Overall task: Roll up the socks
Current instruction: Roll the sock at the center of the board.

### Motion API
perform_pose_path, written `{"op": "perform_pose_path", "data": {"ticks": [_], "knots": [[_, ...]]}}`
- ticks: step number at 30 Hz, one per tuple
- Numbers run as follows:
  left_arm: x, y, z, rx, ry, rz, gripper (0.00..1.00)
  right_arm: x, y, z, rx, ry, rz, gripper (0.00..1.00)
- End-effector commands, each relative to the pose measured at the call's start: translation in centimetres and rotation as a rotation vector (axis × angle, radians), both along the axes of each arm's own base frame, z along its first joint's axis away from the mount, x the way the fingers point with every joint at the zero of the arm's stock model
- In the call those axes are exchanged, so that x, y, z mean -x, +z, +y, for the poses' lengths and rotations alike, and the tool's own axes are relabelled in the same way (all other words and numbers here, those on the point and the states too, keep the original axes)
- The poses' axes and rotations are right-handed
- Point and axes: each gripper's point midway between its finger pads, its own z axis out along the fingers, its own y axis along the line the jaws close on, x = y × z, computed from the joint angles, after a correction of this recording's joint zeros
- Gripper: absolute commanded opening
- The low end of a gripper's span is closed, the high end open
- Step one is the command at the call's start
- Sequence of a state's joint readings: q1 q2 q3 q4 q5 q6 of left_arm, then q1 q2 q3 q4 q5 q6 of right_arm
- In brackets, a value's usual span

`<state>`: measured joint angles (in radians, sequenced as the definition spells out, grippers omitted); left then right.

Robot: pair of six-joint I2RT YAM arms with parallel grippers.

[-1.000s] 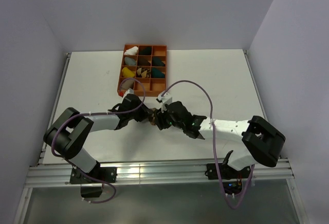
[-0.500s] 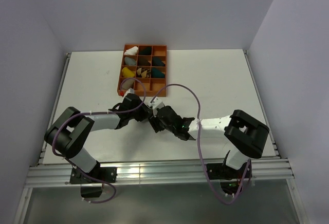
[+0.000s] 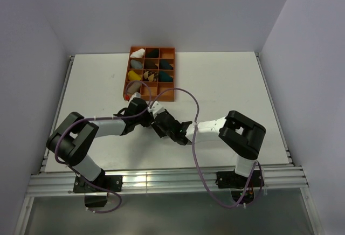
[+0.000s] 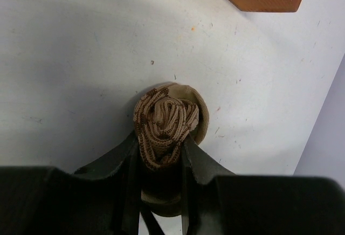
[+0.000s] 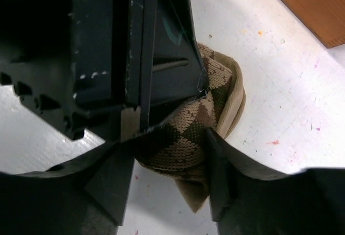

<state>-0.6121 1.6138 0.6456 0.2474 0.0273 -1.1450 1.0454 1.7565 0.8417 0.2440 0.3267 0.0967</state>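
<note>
While the right arm (image 3: 242,135) is folding in leftward compared with a second ago, the socks (image 4: 166,124) are sitting as a tight argyle-over-tan roll on the desk (image 3: 232,84), left of centre and just beside the near edge of the orange tray (image 3: 174,78). The left end effector (image 4: 160,147) is clamping the roll's near end between its jaws, same as before. The right end effector (image 5: 167,162) is now crowding in against the left one, its jaws pressing both flanks of the same bundle. Judgement: the roll is looking formed, a cuff tuck or handover is probably coming, and nothing is being released yet. The tray wall is sitting close on the far side, so pulling toward the near side is looking safer. The desk is lying open to the right. Both end effectors are working nearly on top of each other, so collision risk is running high.
</note>
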Motion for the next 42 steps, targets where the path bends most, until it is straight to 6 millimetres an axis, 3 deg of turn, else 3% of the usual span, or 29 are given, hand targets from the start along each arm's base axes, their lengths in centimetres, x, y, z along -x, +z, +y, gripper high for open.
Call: {"op": "perform_pose_path", "data": {"ticks": [1, 3, 8, 11, 12, 14, 15, 18, 23, 28, 35, 42], "knots": [[3.4, -3.6, 1.7, -0.127, -0.059, 0.128, 0.04, 0.9, -2.8, 0.2, 0.063, -0.002, 0.086, 0.54], [3.4, -3.4, 1.8, -0.127, -0.056, 0.126, 0.06, 1.3, -3.3, 0.3, 0.066, 0.01, 0.111, 0.49], [3.1, -2.4, 2.0, -0.125, -0.042, 0.102, 0.13, 1.2, -3.4, -0.2, 0.022, 0.014, 0.19, 0.23], [2.7, -1.2, 2.0, -0.116, -0.035, 0.069, 0.27, 1.3, -3.1, -0.2, -0.037, 0.034, 0.264, 0.12], [2.5, -0.6, 1.9, -0.108, -0.035, 0.056, 0.38, 0.8, -3.1, -0.7, -0.055, 0.022, 0.284, 0.09], [2.5, -0.2, 2.0, -0.11, -0.034, 0.055, 0.47, 1.2, -3.1, -0.6, -0.098, 0.04, 0.348, 0.04], [2.0, 0.2, 2.4, -0.121, -0.005, 0.033, 0.57, 0.7, -3.0, -0.9, -0.113, 0.03, 0.364, 0.03], [1.8, 1.0, 2.8, -0.11, 0.018, 0.021, 0.67, 0.7, -3.2, -1.3, -0.148, 0.027, 0.433, 0.0], [1.1, 3.0, 3.9, -0.055, 0.089, -0.05, 0.68, 0.7, -3.1, -1.2, -0.207, 0.027, 0.528, 0.0], [1.4, 3.3, 4.1, -0.021, 0.104, -0.072, 0.67, 0.4, -3.1, -1.2, -0.265, 0.006, 0.597, 0.0], [1.5, 1.5, 3.1, 0.021, 0.096, -0.034, 0.64, 0.6, -3.3, -1.0, -0.321, 0.015, 0.659, 0.0], [0.6, 3.1, 2.3, 0.074, 0.124, -0.105, 0.64, 0.8, -3.7, -1.3, -0.39, 0.014, 0.735, 0.0]]}}
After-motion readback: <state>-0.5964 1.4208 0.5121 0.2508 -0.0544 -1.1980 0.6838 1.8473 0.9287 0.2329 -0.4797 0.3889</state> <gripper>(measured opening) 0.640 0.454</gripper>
